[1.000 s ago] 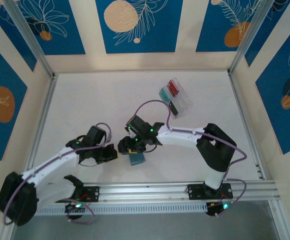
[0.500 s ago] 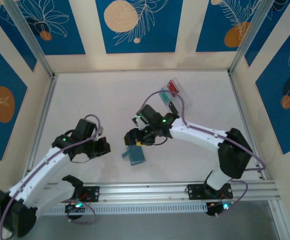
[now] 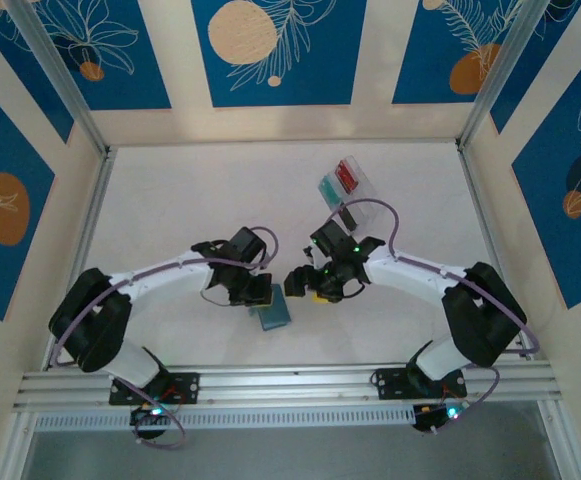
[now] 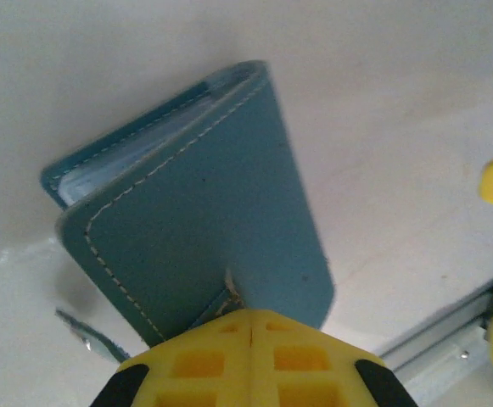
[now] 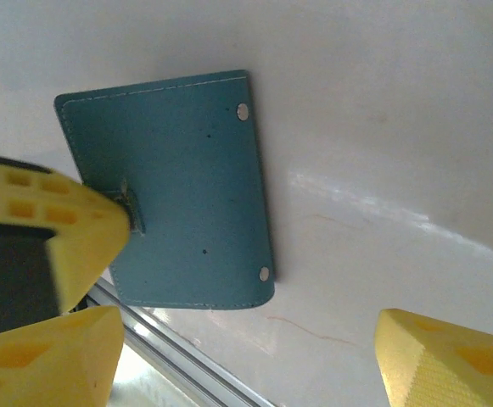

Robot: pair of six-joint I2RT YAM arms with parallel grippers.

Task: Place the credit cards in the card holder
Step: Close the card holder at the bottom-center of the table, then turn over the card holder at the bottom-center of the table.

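Blue-grey stitched folding card holder lies flat and closed just beyond the aluminium rail, long axis skewed to the rail, one short end toward it. Left gripper pressed together at its strap, pinch unclear; right gripper spread, empty. Risk as I see it: soft cover skids railward if pushed.

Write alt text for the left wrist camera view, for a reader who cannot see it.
A small blue-grey card holder of soft stitched material lies folded on the white table, its cover slightly lifted. The left gripper, yellow fingers shut, meets the holder's near edge by the strap tab.
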